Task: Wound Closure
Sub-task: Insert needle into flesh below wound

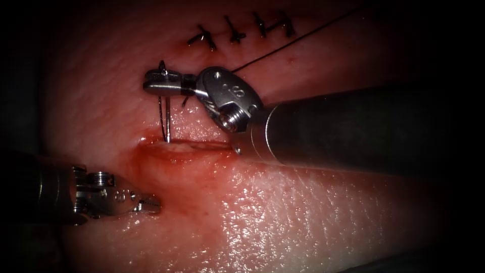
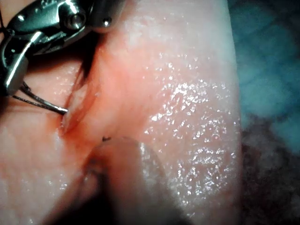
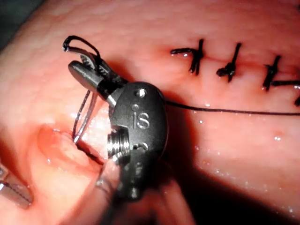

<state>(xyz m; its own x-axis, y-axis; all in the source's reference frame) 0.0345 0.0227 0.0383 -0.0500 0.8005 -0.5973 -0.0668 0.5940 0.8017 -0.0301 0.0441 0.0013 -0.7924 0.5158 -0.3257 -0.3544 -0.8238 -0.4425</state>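
My right tool (image 1: 150, 83) reaches over the tissue (image 1: 313, 202) from the right, its jaws shut on the curved needle (image 1: 165, 120) near the thread end. The needle hangs down from the jaws, and its tip meets the far lip of the cut (image 1: 189, 146) near the cut's left end; I cannot tell if it has gone in. Thread (image 1: 295, 42) trails from the jaws up to the right. My left tool (image 1: 153, 205) lies low on the near side of the cut, to the left, jaws shut on nothing. The right wrist view has the needle (image 3: 82, 117) below the jaws (image 3: 78, 68).
Four tied black stitches (image 1: 235, 33) close the far part of the wound, with cut thread ends sticking out. Red fluid (image 1: 166, 162) stains the tissue around the open cut. The right tool's thick shaft (image 1: 353, 131) crosses above the cut's right part.
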